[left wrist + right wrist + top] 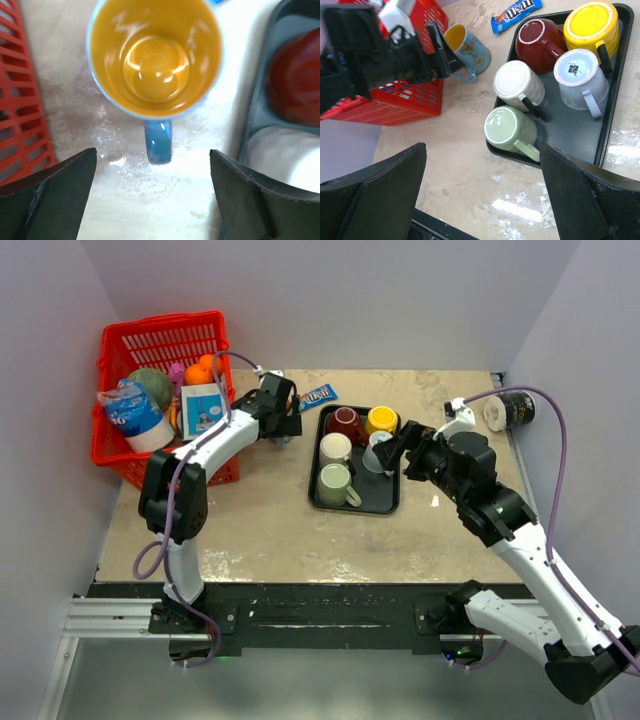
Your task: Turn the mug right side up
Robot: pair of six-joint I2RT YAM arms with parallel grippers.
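A blue mug with a yellow inside point(155, 55) and butterfly prints point(470, 49) stands mouth up on the table between the red basket and the black tray. Its blue handle point(158, 142) points toward my left gripper point(152, 200). That gripper is open and empty, right above the mug, touching nothing; it also shows in the top view point(280, 418). My right gripper point(482, 200) is open and empty, held high over the table by the tray's right edge, and shows in the top view point(395, 450).
The black tray point(607, 125) holds several mugs bottom up: red point(537, 37), yellow point(590, 22), white point(517, 82), grey point(580, 75), green point(507, 127). A red basket point(160, 340) of groceries stands at the left. An M&M's packet point(317, 395) lies behind the tray.
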